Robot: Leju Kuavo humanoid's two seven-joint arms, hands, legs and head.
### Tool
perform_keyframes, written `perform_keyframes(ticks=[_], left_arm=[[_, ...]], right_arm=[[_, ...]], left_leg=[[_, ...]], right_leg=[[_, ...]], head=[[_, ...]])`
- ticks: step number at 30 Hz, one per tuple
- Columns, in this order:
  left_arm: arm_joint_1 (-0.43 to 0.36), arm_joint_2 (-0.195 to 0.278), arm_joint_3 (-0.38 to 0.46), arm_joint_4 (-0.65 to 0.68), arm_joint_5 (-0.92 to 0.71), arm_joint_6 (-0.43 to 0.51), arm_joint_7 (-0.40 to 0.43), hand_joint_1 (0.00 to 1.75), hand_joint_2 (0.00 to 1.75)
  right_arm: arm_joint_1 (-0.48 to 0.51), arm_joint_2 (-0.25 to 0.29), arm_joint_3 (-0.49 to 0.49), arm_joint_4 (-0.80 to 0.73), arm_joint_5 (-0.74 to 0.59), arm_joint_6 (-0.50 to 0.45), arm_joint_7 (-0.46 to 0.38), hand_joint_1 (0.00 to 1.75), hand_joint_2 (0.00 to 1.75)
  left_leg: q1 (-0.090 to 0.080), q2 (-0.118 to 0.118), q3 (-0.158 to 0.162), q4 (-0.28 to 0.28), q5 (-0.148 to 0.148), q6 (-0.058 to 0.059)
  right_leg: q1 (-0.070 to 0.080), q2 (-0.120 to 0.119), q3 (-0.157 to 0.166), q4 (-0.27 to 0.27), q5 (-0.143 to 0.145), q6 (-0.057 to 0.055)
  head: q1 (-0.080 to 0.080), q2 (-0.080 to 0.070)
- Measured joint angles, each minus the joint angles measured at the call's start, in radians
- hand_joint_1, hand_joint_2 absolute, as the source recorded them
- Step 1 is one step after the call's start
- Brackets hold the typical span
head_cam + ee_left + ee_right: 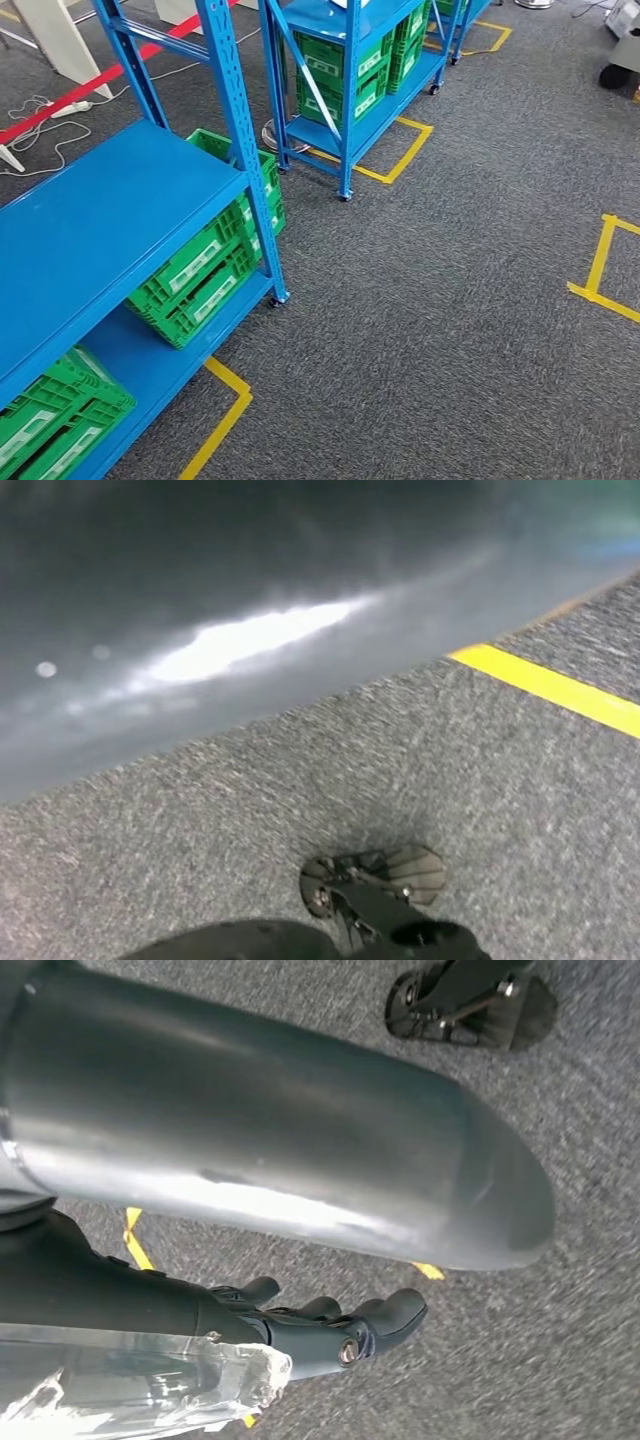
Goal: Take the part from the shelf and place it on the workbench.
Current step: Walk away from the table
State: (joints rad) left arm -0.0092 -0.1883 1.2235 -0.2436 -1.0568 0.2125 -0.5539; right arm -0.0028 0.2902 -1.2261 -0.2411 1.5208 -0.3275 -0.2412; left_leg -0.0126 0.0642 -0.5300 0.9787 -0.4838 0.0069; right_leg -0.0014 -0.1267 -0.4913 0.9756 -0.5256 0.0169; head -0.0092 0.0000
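No part is lying in the right robot hand (pixel 302 1335), whose fingers are stretching out past its clear plastic wrap. Approach step: the robot is moving to a blue shelf (pixel 106 225); next, taking the part from it.

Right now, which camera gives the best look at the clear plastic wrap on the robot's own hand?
The right wrist view. There the clear plastic wrap lies close up against the right hand, crinkled and see-through. The head view looks at blue shelves and green crates; the left wrist view looks down at grey carpet.
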Motion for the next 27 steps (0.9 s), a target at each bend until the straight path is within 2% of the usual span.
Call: perform_keyframes(ticks=[1, 3, 4, 5, 6, 7, 8, 9, 10, 11, 12, 13, 14, 16, 17, 18, 20, 21, 22, 23, 24, 25, 27], left_arm=[[0.002, 0.000, 0.001, 0.000, 0.000, 0.000, 0.000, 0.00, 0.00], [0.003, -0.001, 0.004, 0.000, -0.001, 0.000, 0.000, 0.00, 0.00], [0.001, -0.002, 0.005, -0.001, -0.002, 0.000, 0.000, 0.00, 0.00], [-0.001, -0.002, 0.006, -0.001, -0.002, -0.001, -0.001, 0.00, 0.00], [-0.002, -0.003, 0.008, -0.001, -0.004, -0.001, -0.001, 0.00, 0.00], [-0.002, -0.003, 0.010, -0.001, -0.006, -0.002, -0.001, 0.00, 0.00], [-0.001, -0.003, 0.011, -0.001, -0.008, -0.002, -0.001, 0.00, 0.00], [-0.001, -0.003, 0.013, -0.001, -0.009, -0.002, -0.001, 0.00, 0.00], [-0.001, -0.003, 0.014, -0.001, -0.011, -0.002, -0.001, 0.00, 0.00], [-0.001, -0.004, 0.015, -0.001, -0.013, -0.002, -0.001, 0.00, 0.00], [-0.003, -0.003, 0.016, -0.001, -0.015, -0.003, -0.001, 0.00, 0.00], [-0.004, -0.003, 0.017, -0.001, -0.017, -0.003, -0.002, 0.00, 0.00], [-0.005, -0.003, 0.018, -0.001, -0.019, -0.003, -0.002, 0.00, 0.00], [-0.002, -0.002, 0.020, -0.001, -0.022, -0.002, -0.003, 0.00, 0.00], [0.000, -0.002, 0.022, -0.002, -0.023, -0.002, -0.003, 0.00, 0.00], [0.000, -0.002, 0.023, -0.002, -0.023, -0.002, -0.003, 0.00, 0.00], [-0.003, -0.002, 0.024, -0.002, -0.024, -0.002, -0.004, 0.00, 0.00], [-0.005, -0.002, 0.025, -0.002, -0.024, -0.002, -0.004, 0.00, 0.00], [-0.006, -0.002, 0.025, -0.002, -0.024, -0.002, -0.004, 0.00, 0.00], [-0.005, -0.002, 0.025, -0.002, -0.025, -0.002, -0.004, 0.00, 0.00], [-0.004, -0.002, 0.025, -0.002, -0.025, -0.002, -0.004, 0.00, 0.00], [-0.002, -0.002, 0.025, -0.002, -0.025, -0.002, -0.004, 0.00, 0.00], [-0.003, -0.001, 0.025, -0.002, -0.025, -0.002, -0.004, 0.00, 0.00]], right_arm=[[-0.001, 0.000, 0.000, 0.000, 0.001, 0.000, 0.000, 0.00, 0.00], [-0.002, 0.001, 0.000, 0.000, 0.001, 0.000, -0.001, 0.00, 0.00], [-0.001, 0.001, 0.000, 0.000, 0.001, 0.000, -0.001, 0.00, 0.00], [0.001, 0.001, 0.000, 0.000, 0.001, 0.000, -0.001, 0.00, 0.00], [0.003, 0.001, 0.000, 0.000, 0.002, 0.000, -0.001, 0.00, 0.00], [0.004, 0.001, 0.000, 0.000, 0.002, 0.000, -0.001, 0.00, 0.00], [0.004, 0.001, 0.000, 0.000, 0.003, 0.000, -0.001, 0.00, 0.00], [0.004, 0.001, 0.000, 0.000, 0.004, -0.001, -0.001, 0.00, 0.00], [0.004, 0.001, 0.000, -0.001, 0.006, -0.001, -0.001, 0.00, 0.00], [0.004, 0.001, 0.000, -0.001, 0.007, -0.002, -0.001, 0.00, 0.00], [0.003, 0.001, 0.000, -0.002, 0.008, -0.002, -0.001, 0.00, 0.00], [0.003, 0.001, 0.000, -0.002, 0.010, -0.002, -0.002, 0.00, 0.00], [0.002, 0.001, 0.000, -0.002, 0.012, -0.002, -0.002, 0.00, 0.00], [0.001, 0.001, 0.000, -0.002, 0.015, -0.002, -0.002, 0.00, 0.00], [0.001, 0.001, 0.000, -0.003, 0.017, -0.002, -0.001, 0.00, 0.00], [0.001, 0.001, 0.000, -0.003, 0.018, -0.001, -0.002, 0.00, 0.00], [0.003, 0.001, 0.000, -0.003, 0.019, -0.001, -0.002, 0.00, 0.00], [0.004, 0.001, 0.000, -0.003, 0.019, -0.001, -0.002, 0.00, 0.00], [0.005, 0.001, 0.000, -0.003, 0.019, -0.001, -0.002, 0.00, 0.00], [0.004, 0.000, 0.000, -0.003, 0.019, -0.001, -0.001, 0.00, 0.00], [0.003, 0.000, 0.000, -0.003, 0.019, -0.001, -0.001, 0.00, 0.00], [0.002, 0.000, 0.000, -0.003, 0.019, -0.001, -0.001, 0.00, 0.00], [0.001, 0.001, 0.000, -0.003, 0.019, 0.000, -0.002, 0.00, 0.00]], left_leg=[[0.002, -0.011, 0.000, -0.004, 0.003, 0.005], [0.008, -0.033, 0.002, -0.011, 0.011, 0.014], [0.010, -0.045, 0.001, -0.012, 0.013, 0.017], [0.010, -0.058, -0.001, -0.012, 0.014, 0.019], [0.010, -0.071, -0.002, -0.011, 0.014, 0.021], [0.009, -0.086, -0.002, -0.011, 0.014, 0.021], [0.010, -0.100, -0.001, -0.010, 0.014, 0.021], [0.010, -0.114, 0.001, -0.009, 0.013, 0.020], [0.011, -0.129, 0.003, -0.008, 0.012, 0.018], [0.011, -0.142, 0.004, -0.006, 0.010, 0.014], [0.011, -0.155, 0.002, -0.001, 0.009, 0.009], [0.011, -0.166, -0.001, 0.002, 0.008, 0.003], [0.012, -0.176, -0.007, 0.005, 0.010, -0.004], [0.016, -0.191, -0.015, 0.007, 0.011, -0.015], [0.016, -0.181, -0.021, 0.016, 0.005, -0.020], [0.015, -0.159, -0.033, 0.041, -0.013, -0.025], [0.014, -0.100, -0.087, 0.155, -0.075, -0.032], [0.015, -0.083, -0.121, 0.226, -0.106, -0.034], [0.015, -0.074, -0.147, 0.280, -0.123, -0.035], [0.016, -0.071, -0.156, 0.301, -0.120, -0.034], [0.015, -0.068, -0.145, 0.282, -0.098, -0.031], [0.013, -0.060, -0.114, 0.224, -0.062, -0.024], [-0.001, -0.008, -0.041, 0.085, -0.008, -0.003]], right_leg=[[-0.001, 0.004, 0.001, 0.003, -0.005, 0.006], [-0.004, 0.052, -0.018, 0.045, -0.037, 0.016], [-0.006, 0.086, -0.046, 0.104, -0.070, 0.019], [-0.007, 0.110, -0.081, 0.177, -0.105, 0.021], [-0.008, 0.119, -0.116, 0.246, -0.131, 0.023], [-0.008, 0.124, -0.143, 0.298, -0.143, 0.023], [-0.009, 0.125, -0.150, 0.303, -0.129, 0.023], [-0.010, 0.128, -0.136, 0.264, -0.095, 0.023], [-0.012, 0.137, -0.105, 0.194, -0.050, 0.022], [-0.014, 0.157, -0.072, 0.122, -0.018, 0.021], [-0.016, 0.177, -0.045, 0.062, 0.002, 0.020], [-0.017, 0.192, -0.028, 0.028, 0.007, 0.017], [-0.016, 0.199, -0.022, 0.021, 0.001, 0.014], [-0.015, 0.181, -0.020, 0.019, 0.003, 0.003], [-0.016, 0.170, -0.019, 0.017, 0.005, -0.003], [-0.017, 0.157, -0.018, 0.015, 0.006, -0.009], [-0.014, 0.128, -0.017, 0.012, 0.005, -0.017], [-0.011, 0.111, -0.017, 0.012, 0.003, -0.020], [-0.008, 0.095, -0.016, 0.012, 0.002, -0.023], [-0.005, 0.081, -0.015, 0.013, 0.000, -0.024], [-0.001, 0.068, -0.013, 0.013, -0.002, -0.025], [0.002, 0.056, -0.009, 0.012, -0.004, -0.026], [0.008, 0.033, -0.004, 0.013, -0.010, -0.025]], head=[[0.000, 0.000], [0.003, 0.000], [0.005, 0.000], [0.007, 0.000], [0.008, 0.000], [0.009, 0.000], [0.010, 0.000], [0.010, 0.000], [0.010, 0.000], [0.010, 0.000], [0.010, 0.000], [0.009, 0.000], [0.009, 0.000], [0.009, 0.000], [0.007, 0.000], [0.003, 0.000], [-0.005, 0.000], [-0.007, 0.000], [-0.007, 0.000], [-0.007, 0.000], [-0.007, 0.000], [-0.007, 0.000], [-0.007, 0.000]])
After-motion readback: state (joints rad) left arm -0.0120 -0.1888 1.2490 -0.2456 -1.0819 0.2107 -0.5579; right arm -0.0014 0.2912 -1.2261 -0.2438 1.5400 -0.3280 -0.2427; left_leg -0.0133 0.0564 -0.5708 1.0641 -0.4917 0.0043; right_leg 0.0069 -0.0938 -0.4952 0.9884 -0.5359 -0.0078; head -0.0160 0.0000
